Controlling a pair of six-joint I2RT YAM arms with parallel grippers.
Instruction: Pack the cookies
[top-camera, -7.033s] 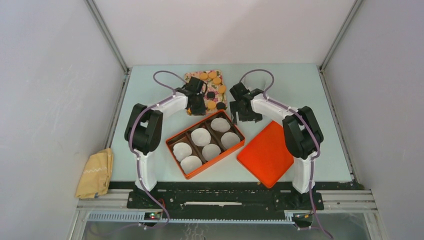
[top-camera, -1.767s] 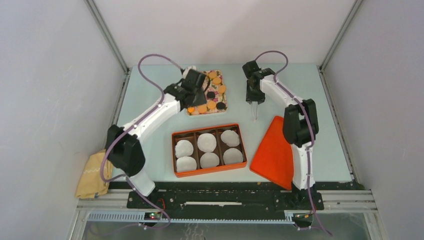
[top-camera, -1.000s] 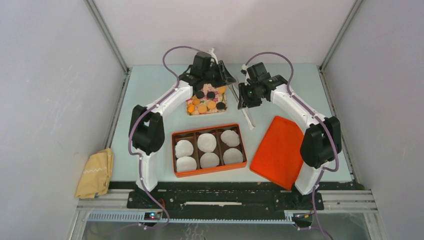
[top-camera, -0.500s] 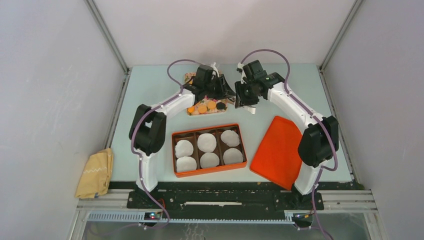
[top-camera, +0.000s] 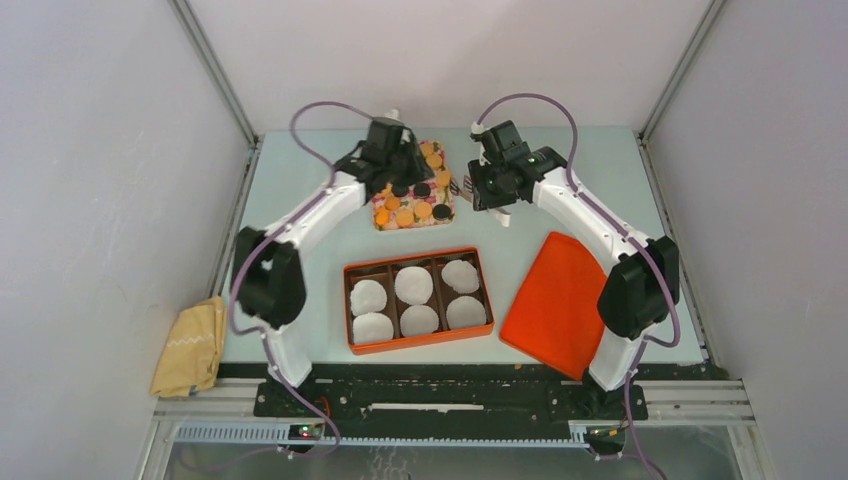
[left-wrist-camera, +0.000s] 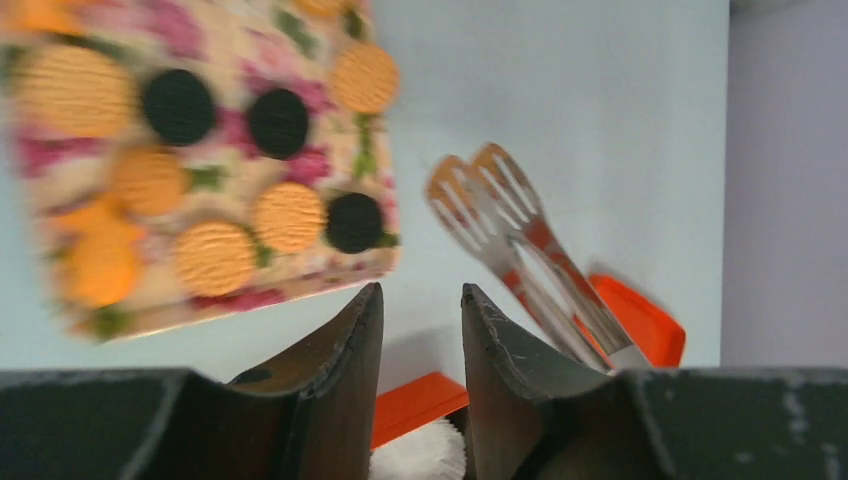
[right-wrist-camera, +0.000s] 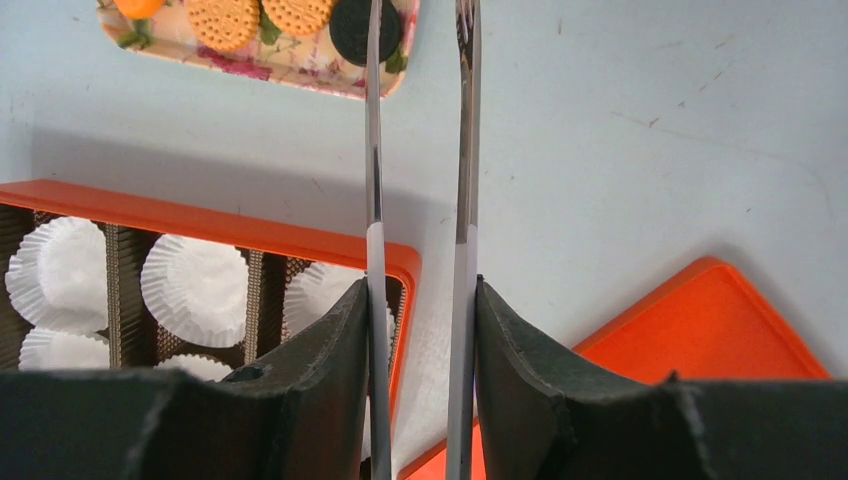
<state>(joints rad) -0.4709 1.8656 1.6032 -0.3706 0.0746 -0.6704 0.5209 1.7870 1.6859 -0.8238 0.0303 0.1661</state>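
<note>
**Finding 1 – right pincer.** Your right pincer (right-wrist-camera: 419, 292) is pinching the tongs (right-wrist-camera: 367, 150), one metal arm against each finger. The tongs' long axis runs straight ahead of the pincer. Their tips pass out of the top of the right wrist view, so from there you cannot tell how far apart they are.

**Finding 2 – left pincer.** Your left pincer (left-wrist-camera: 420, 297) has only a narrow gap between its fingers and nothing in it. In the overhead view it hangs above the far left part of the floral tray (right-wrist-camera: 265, 55).

**Finding 3 – the cookies.** The cookies (top-camera: 412, 196) all lie on that tray, and none is in the orange box (right-wrist-camera: 250, 240). From the right pincer, the tray is ahead and to the left. The nearest piece, a black cookie (right-wrist-camera: 355, 30), shows behind the left tong arm, only partly between the two arms. In the left wrist view the tong tips are beside the tray's edge, over bare tabletop (right-wrist-camera: 620, 150).

**Finding 4 – assessment.** The tool-bearing arm is the right one, so the pick is probably yours to make from there. The axis already points at the tray's near corner. In my judgement the tips need to shift left to straddle the black cookie.

**Finding 5 – destination.** The box with its white cups (right-wrist-camera: 195, 290) lies under and left of the right pincer.
</note>
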